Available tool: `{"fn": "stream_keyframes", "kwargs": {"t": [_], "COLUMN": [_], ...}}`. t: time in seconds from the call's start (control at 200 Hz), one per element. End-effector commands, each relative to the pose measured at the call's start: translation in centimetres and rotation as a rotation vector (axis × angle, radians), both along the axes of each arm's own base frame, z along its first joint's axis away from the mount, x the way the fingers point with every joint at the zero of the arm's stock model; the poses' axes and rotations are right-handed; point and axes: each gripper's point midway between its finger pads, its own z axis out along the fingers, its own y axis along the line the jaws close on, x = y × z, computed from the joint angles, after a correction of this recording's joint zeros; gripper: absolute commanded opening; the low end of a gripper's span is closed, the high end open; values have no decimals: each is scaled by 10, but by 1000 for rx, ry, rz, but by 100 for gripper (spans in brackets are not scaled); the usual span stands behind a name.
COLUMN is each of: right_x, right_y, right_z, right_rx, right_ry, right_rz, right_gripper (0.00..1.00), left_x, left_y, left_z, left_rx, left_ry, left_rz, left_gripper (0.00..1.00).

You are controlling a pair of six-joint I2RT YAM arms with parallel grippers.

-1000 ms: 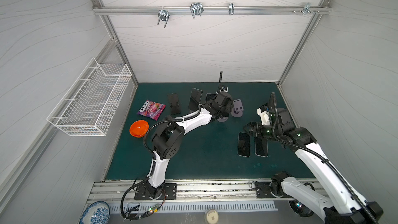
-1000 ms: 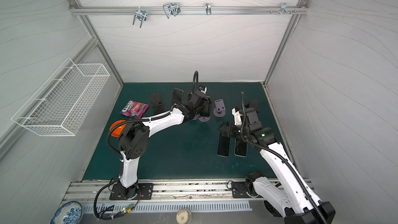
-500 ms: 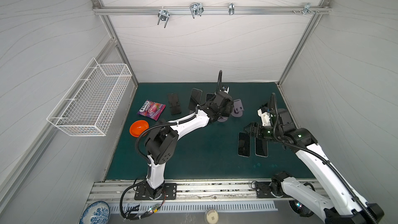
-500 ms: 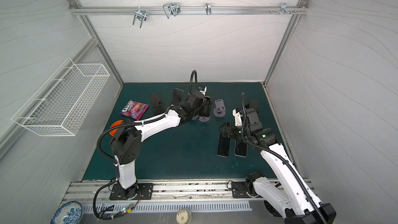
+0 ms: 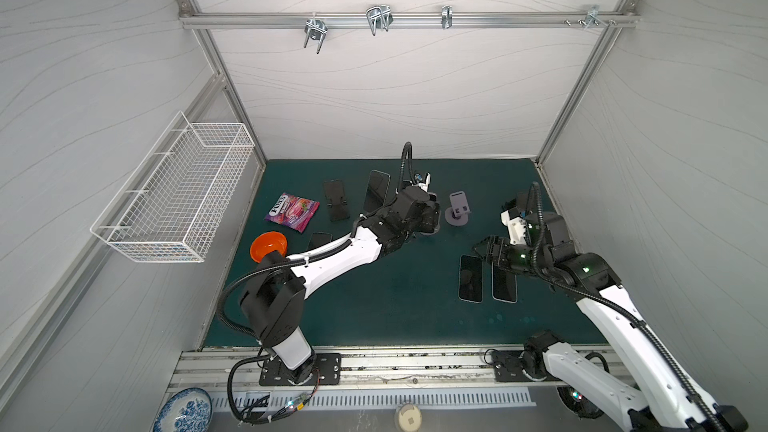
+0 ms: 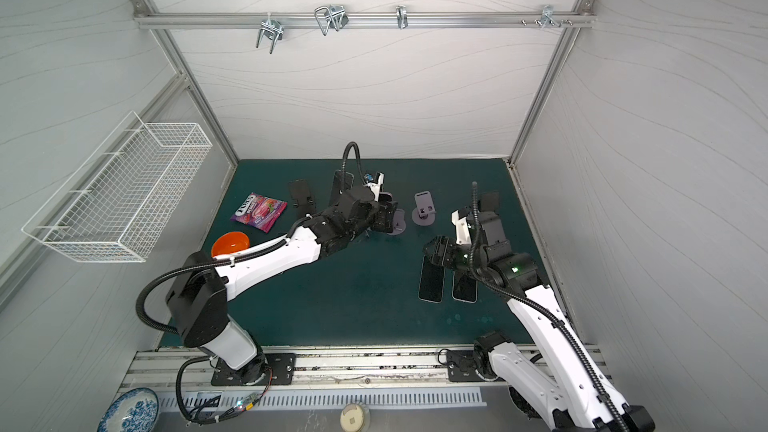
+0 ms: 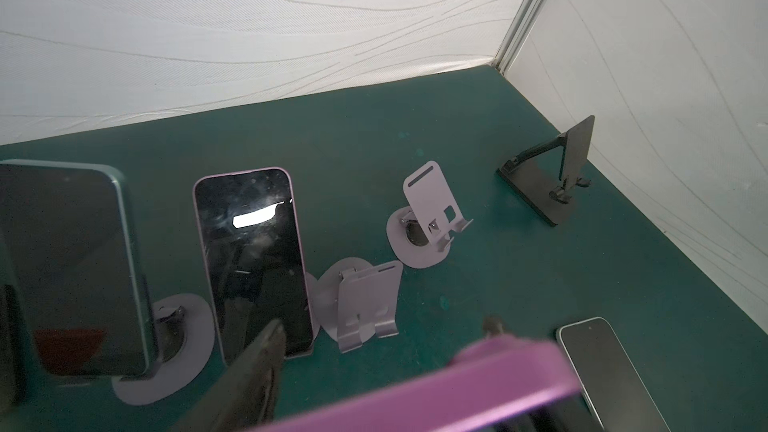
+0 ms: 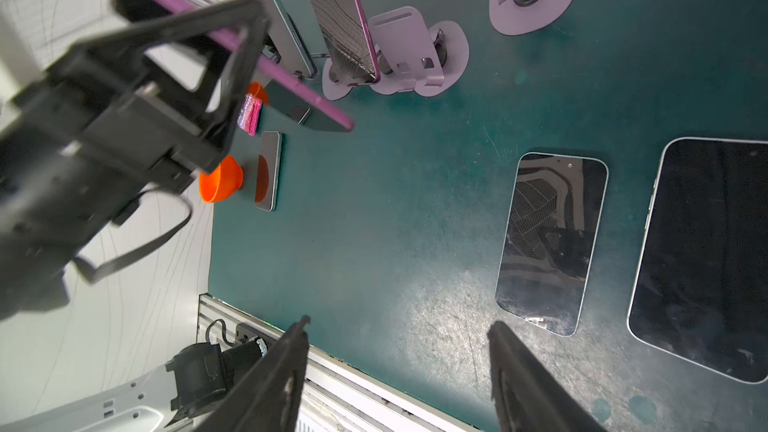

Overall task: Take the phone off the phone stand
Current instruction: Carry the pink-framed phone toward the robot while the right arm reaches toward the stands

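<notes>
Landmark for this entry: the lone lilac stand (image 5: 457, 211). It is empty and upright, toward the back of the green mat (image 5: 395, 309).

Left gripper (image 5: 430, 218): just left of the lone lilac stand in both top views, close beside it. Its jaws are clamped on the purple phone (image 8: 299, 91). From the right wrist camera the phone shows edge-on and tilted, lower end toward the mat, clear of every stand. Cannot tell whether its lower corner touches the mat. From the left wrist camera only its blurred purple edge shows, close to the lens.

Low lilac stand (image 7: 365, 305): empty, between the gripper and the lone lilac stand.

Pink-rimmed phone (image 7: 253, 259): leans on its own stand, just past the low lilac stand, on the side away from the lone lilac stand. Teal-rimmed phone (image 7: 70, 268): on another stand, further still from the landmark.

Right gripper (image 8: 399, 322): right of the lone lilac stand and nearer the arm bases. Its fingers are spread with nothing between them, over bare mat. A flat phone (image 5: 470, 278) and a second flat phone (image 5: 504, 282) lie face up just beside it.

Black stand (image 7: 548, 172): empty, right of the landmark.

Candy bag (image 5: 292, 211) and orange bowl (image 5: 269, 245): well left of the landmark.
</notes>
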Motion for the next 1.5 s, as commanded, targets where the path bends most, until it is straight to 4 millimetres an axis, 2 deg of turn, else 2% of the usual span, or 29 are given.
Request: {"fn": "stream_keyframes", "kwargs": {"t": [0.0,0.21,0.36,0.68,0.945,1.23,1.495], "right_x": [8,22,27,25,21,19,16], "right_y": [8,45,71,102,123,150,174], "right_z": [11,20,22,18,15,24,23], "right_rx": [6,2,5,-4,-16,-11,3], "right_ry": [-24,-50,-50,-57,-55,-90,-104], "right_rz": [-26,56,117,192,241,319,369], "right_gripper": [69,68,68,67,65,65,64], "left_x": [-6,-32,-49,-80,-97,-111,-128], "left_y": [17,60,84,124,147,168,183], "left_z": [50,63,65,57,52,43,38], "left_rx": [-57,29,48,93,122,135,164], "left_ry": [-132,-190,-207,-170,-156,-128,-75], "left_rz": [27,58,80,111,128,158,152], "left_gripper": [66,67,67,66,66,66,68]}}
